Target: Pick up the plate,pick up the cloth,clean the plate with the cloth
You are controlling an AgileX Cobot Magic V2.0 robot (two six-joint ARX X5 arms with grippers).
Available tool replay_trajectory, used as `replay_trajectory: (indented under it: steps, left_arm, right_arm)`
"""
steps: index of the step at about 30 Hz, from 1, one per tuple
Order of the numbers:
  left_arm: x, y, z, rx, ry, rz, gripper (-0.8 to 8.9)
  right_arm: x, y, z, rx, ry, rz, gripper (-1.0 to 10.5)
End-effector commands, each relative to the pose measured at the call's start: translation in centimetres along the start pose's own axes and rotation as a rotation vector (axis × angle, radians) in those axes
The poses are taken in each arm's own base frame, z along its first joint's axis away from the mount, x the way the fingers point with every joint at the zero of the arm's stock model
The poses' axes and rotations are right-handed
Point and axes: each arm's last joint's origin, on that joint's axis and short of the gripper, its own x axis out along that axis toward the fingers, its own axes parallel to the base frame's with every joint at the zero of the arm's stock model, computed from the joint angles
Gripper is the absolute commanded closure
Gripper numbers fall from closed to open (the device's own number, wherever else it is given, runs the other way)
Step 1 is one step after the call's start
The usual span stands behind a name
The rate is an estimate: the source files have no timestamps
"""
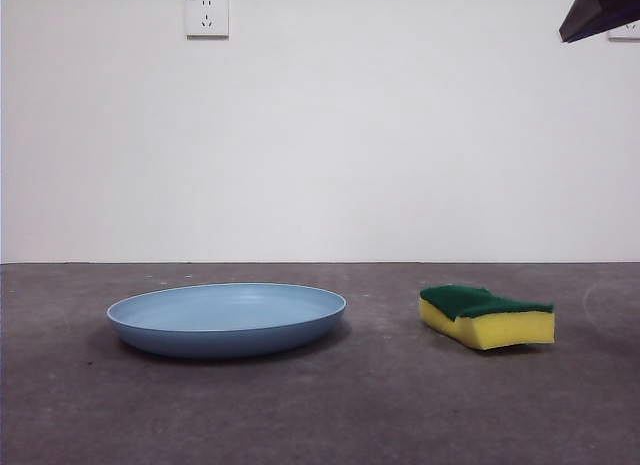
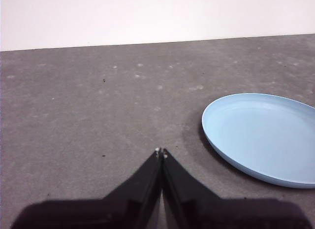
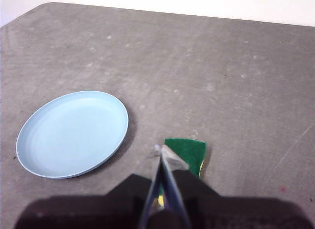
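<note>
While right pincer (image 3: pixel 161 149) hovers above sponge (image 3: pixel 187 152), both pincers pressed together, empty.

A dark grey desk (image 1: pixel 320 405) with a matte, faintly speckled top spreads across the foreground; pale scuffs dot it in the wrist views; behind it rises a plain white wall (image 1: pixel 330 135); high on the wall sits a white power socket (image 1: pixel 207 15); part of a second one (image 1: pixel 625 30) shows at the upper corner.
</note>
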Motion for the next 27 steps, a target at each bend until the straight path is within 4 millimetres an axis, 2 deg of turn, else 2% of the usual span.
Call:
replay_trajectory:
  steps: [1,10,13,17,22,27]
  left_arm:
    - [0.1,0.0,-0.4,-0.008,0.009,0.006,8.15]
    - [0.1,0.0,-0.4,-0.008,0.009,0.006,8.15]
    - [0.1,0.0,-0.4,-0.008,0.009,0.006,8.15]
    - [0.1,0.1,-0.4,-0.008,0.009,0.006,8.15]
    - [0.1,0.1,-0.4,-0.008,0.009,0.007,8.15]
    - [0.1,0.1,-0.4,-0.008,0.009,0.006,8.15]
  right_arm:
    - [0.1,0.0,-0.1,0.006,-0.001,-0.002,9.5]
    - [-0.2,-0.1,-0.2,-0.021,0.001,-0.002,9.5]
    - [-1.0,-0.9,-0.1,-0.092,-0.035,-0.089,9.5]
    - [-1.9,-2.3,-0.6,-0.059,-0.075,-0.17,9.5]
    - [-3.3,-4.2,-3.4,0.006,-0.14,-0.313,9.5]
    - [-3.3,-4.7,-6.3,0.023,-0.221,-0.275,9.5]
